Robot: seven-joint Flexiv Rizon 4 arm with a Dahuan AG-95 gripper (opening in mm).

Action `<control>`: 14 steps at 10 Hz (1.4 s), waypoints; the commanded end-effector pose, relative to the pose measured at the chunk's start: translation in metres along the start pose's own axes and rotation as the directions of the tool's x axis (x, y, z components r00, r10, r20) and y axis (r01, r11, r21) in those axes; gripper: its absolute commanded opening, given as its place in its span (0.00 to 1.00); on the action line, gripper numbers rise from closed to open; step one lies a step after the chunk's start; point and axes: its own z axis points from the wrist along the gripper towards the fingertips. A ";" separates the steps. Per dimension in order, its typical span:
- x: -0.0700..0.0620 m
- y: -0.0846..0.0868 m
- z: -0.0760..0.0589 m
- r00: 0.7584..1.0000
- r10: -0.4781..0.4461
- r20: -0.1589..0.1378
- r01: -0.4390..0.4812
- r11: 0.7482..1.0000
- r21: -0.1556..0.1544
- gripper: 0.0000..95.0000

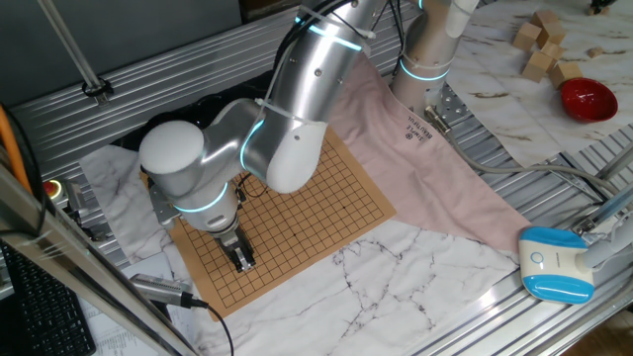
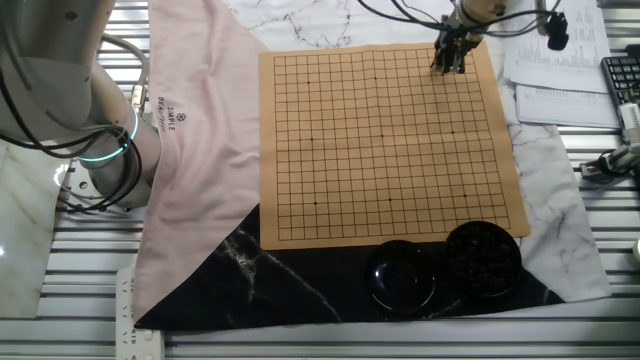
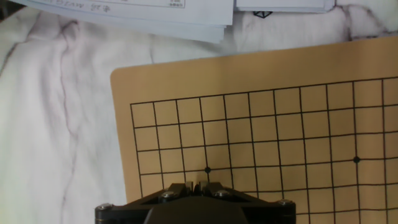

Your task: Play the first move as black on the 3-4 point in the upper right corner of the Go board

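End effector point(image 2: 449, 62) above board point(image 2: 390, 150) corner, bowls point(image 2: 483, 258) elsewhere

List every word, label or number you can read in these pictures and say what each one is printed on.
"SIMPLE BEAUTIFUL", below a small round logo: on the pink cloth; the second word is only partly legible.
Printed lines on the paper sheets: too small to read.
Writing on the papers in the hand view: cut off and blurred, unreadable.
The board: grid lines and dots only, no text.

Silver arm point(image 1: 297, 109) (cyan-lit joints), black gripper point(image 1: 240, 257).
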 end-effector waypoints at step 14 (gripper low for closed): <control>0.005 -0.004 0.009 0.999 -0.038 0.015 0.038 0.999 0.002 0.20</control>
